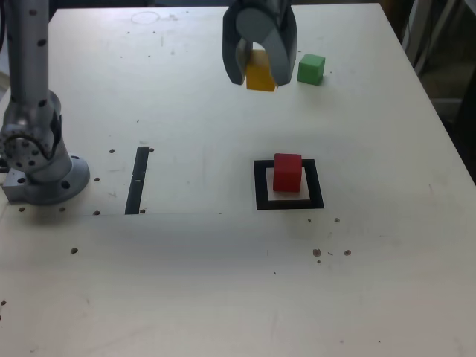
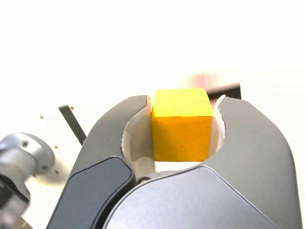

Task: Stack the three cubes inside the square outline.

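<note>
The grey gripper point(image 1: 260, 74) partly hides the small matte yellow cube point(image 1: 260, 76) clamped between its jaws above the white table point(image 1: 186, 282); the wrist view shows that cube point(image 2: 182, 125) fully but washes out the background. Only the exterior view shows the red cube point(image 1: 287, 172) inside the black tape square outline point(image 1: 260, 186) and the green cube point(image 1: 311, 68) well apart.

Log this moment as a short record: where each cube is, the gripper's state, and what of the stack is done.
gripper: shut on the yellow cube, carried above the table
red cube: sits on the pale centre of the square outline
green cube: on the table, outside the outline, at the far side near the gripper
black strip: lies apart, toward the exterior view's left
stack: one cube placed, nothing on it yet
</note>
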Motion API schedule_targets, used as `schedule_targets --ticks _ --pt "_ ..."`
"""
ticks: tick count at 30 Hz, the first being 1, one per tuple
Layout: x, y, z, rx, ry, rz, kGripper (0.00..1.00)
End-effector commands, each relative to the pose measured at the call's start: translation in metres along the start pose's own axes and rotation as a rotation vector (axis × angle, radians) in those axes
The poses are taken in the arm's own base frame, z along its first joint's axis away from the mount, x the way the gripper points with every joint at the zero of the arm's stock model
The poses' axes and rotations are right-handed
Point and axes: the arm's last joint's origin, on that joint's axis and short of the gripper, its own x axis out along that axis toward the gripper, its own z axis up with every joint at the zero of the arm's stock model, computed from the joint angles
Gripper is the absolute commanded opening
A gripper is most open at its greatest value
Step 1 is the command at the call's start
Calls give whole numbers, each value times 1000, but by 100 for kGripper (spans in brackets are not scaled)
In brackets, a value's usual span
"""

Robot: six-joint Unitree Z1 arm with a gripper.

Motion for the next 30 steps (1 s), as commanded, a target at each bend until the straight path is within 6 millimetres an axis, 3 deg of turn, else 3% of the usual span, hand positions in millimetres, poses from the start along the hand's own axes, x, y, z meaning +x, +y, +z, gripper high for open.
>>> schedule_targets --ticks 1,5,10,30 --pt "-2 -18 4 -5 -5 -3 11" --pt "3 -42 13 -60 12 -22 12" --pt "19 -57 26 -134 56 -54 12" --pt "53 -59 57 -185 80 -40 12"
